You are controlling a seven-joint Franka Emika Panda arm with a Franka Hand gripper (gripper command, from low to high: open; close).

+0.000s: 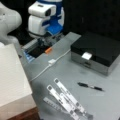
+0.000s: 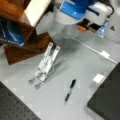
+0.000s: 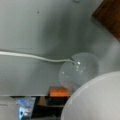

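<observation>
A robotics lab or research workspace: a grey table (image 1: pixel 75 72) carries test objects rather than household goods; a black perforated breadboard panel (image 2: pixel 15 105) sits at a front view's bottom left; a white cable (image 2: pixel 95 51) runs across the surface; a black equipment case (image 1: pixel 97 51) stands nearby; a dark backdrop hangs behind the white-and-blue robot arm (image 1: pixel 45 17).

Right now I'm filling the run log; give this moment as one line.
hand: at table's far edge | nearest: orange block, white cable | pen, folding stand apart
</observation>
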